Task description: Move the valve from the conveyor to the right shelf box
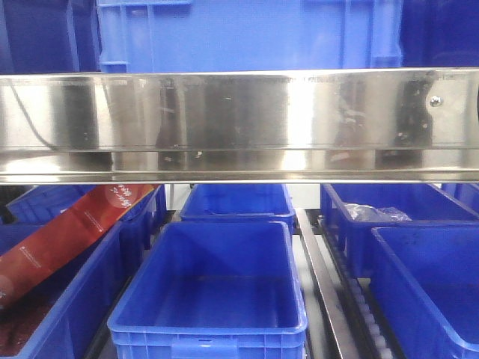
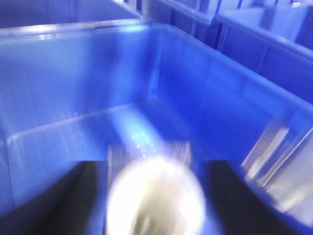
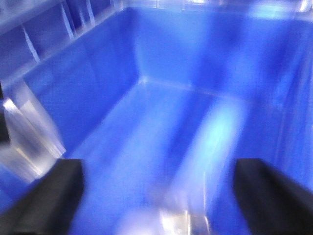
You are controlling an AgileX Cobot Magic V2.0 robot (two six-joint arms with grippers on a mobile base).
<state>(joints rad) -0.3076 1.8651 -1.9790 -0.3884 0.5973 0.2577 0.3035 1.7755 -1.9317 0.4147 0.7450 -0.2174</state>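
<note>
You are in the carry-and-drop part of the job, judging by the wrist views: both arms hang over blue boxes, and the conveyor is in none of the pictures.

Your left gripper (image 2: 155, 196) has a pale, rounded thing between its two dark fingers (image 2: 58, 200). It is badly blurred, but its white face and silvery sides fit the valve (image 2: 155, 198), so take it as the valve, clamped end-on. It sits at six o'clock in the left wrist view, over the floor of a blue box (image 2: 73, 73) whose far wall runs across from nine to two o'clock. Whether that is the box on the right of the shelf, you cannot tell from this view.

Your right gripper (image 3: 156, 196) has its fingers (image 3: 46, 196) spread wide, one at seven o'clock and one at five. A faint pale smear shows at six o'clock between them; it is too blurred to name, and I would not count it as a hold. Below lies another box (image 3: 98, 83), apparently bare.

The front view shows the steel shelf rail (image 1: 239, 123), the boxes under it, and a red packet (image 1: 67, 232) in a box at eight o'clock. Neither arm appears there.

For the next move, check that the left arm is over the right-hand box, then lower the valve before letting go. The blur suggests motion, so let the arm settle first.
</note>
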